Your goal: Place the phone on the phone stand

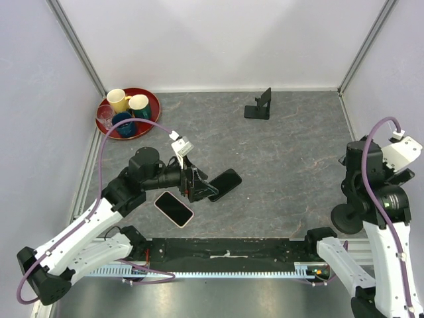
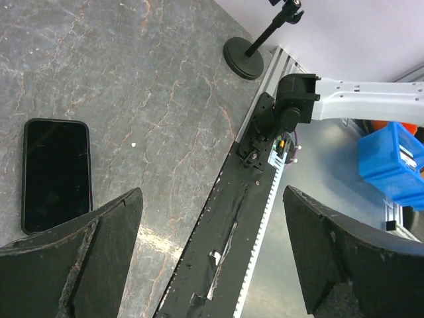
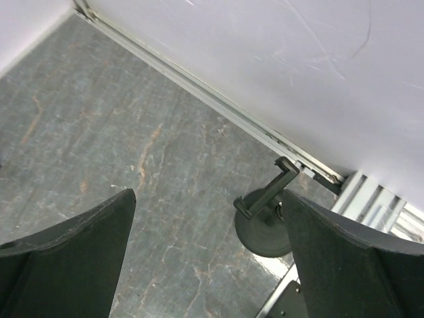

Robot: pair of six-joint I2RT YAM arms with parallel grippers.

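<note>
Overhead and wrist views of the two-arm workspace. The left gripper reaches toward the middle of the grey marbled surface, jaws spread wide and holding nothing. A black phone lies flat, screen up, just to its right; in the left wrist view this phone lies just beside one finger. A second phone in a pale case lies flat nearer the front rail, beneath the left arm. The phone stand sits upright and unoccupied near the far wall, well apart from both phones. The right gripper is at the right edge, jaws spread and empty, above a round-based black mount. A red tray of cups occupies the far left corner.
</note>
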